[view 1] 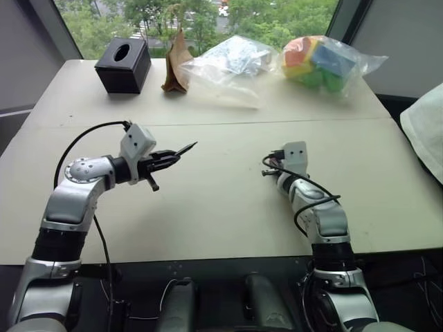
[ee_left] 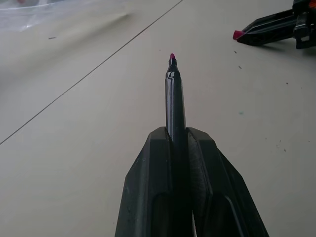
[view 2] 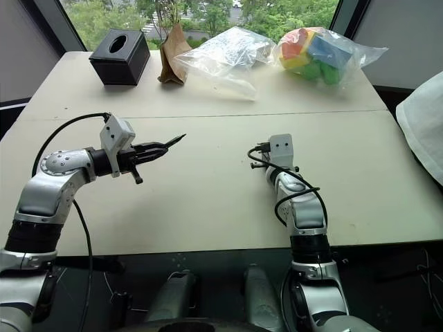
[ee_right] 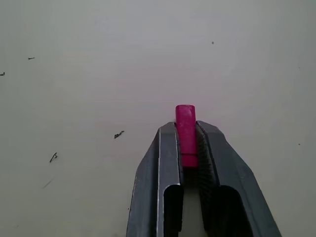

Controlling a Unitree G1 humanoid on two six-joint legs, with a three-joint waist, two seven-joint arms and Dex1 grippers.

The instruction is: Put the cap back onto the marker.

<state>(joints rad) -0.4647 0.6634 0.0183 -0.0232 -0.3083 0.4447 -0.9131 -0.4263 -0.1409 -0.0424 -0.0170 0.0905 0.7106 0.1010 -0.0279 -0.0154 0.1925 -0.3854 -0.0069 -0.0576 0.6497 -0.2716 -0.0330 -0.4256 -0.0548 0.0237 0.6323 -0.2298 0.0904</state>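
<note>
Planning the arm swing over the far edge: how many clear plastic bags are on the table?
2: one clear plastic bag at the far middle, beside the brown paper bag; another at the far right, holding colourful blocks.

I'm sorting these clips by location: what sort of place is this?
Probably an office or lab room upstairs: a plain beige table beside a big window overlooking treetops, with a black tissue box and bagged items, such as colourful blocks, laid out.

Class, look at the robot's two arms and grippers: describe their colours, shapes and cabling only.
Both arms have silver-grey rounded shells with black joint sections. A loose black cable loops along each arm to a small white boxy housing at the wrist. The left gripper and the right gripper each have two black, tapering, wedge-shaped fingers; the right gripper's inner faces are ridged.
</note>
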